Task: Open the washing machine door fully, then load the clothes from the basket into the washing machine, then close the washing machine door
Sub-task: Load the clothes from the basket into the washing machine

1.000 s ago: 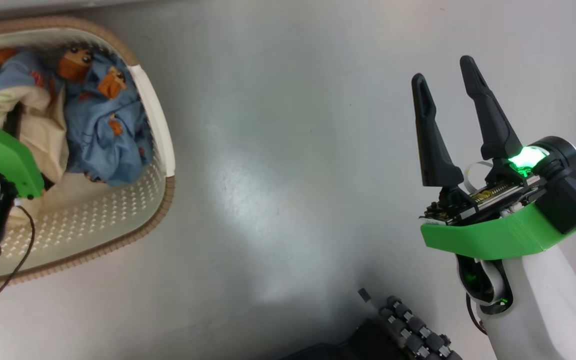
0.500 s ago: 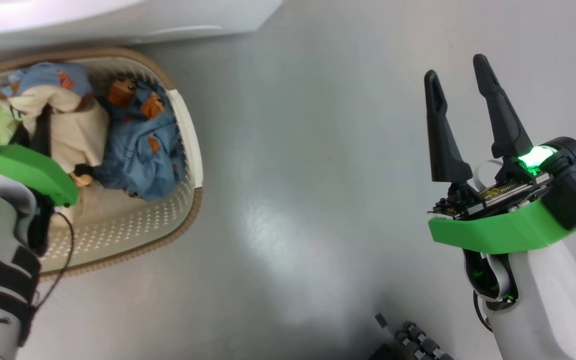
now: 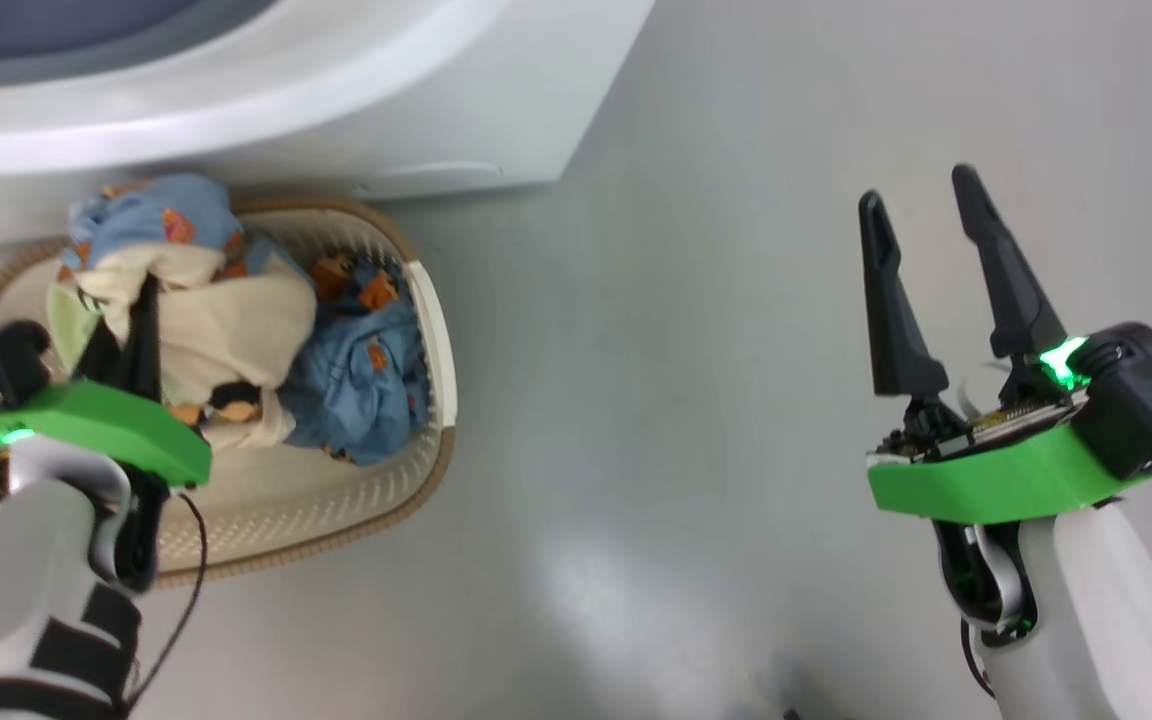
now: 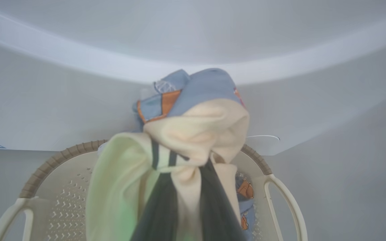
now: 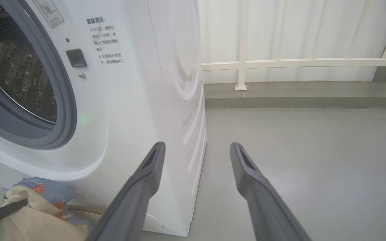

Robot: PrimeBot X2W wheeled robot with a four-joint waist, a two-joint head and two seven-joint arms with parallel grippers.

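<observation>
Clothes (image 3: 206, 310) — cream-and-blue bundle, likely light, limp and apt to trail, best pinched at a bunched fold; left gripper (image 4: 186, 170) clamped on it over the basket (image 3: 436, 330), below the washing machine (image 3: 336, 110) — right gripper (image 3: 918, 190) spread wide, empty.

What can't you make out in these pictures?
- Left wrist view: the tips of the left hand, buried in the bunched clothes.
- Head view: the floor of the basket, covered by the clothes.
- Right wrist view: much of the washing machine drum, cut off by the left edge.
- Right wrist view: the printed notice beside the opening, too small to read.
</observation>
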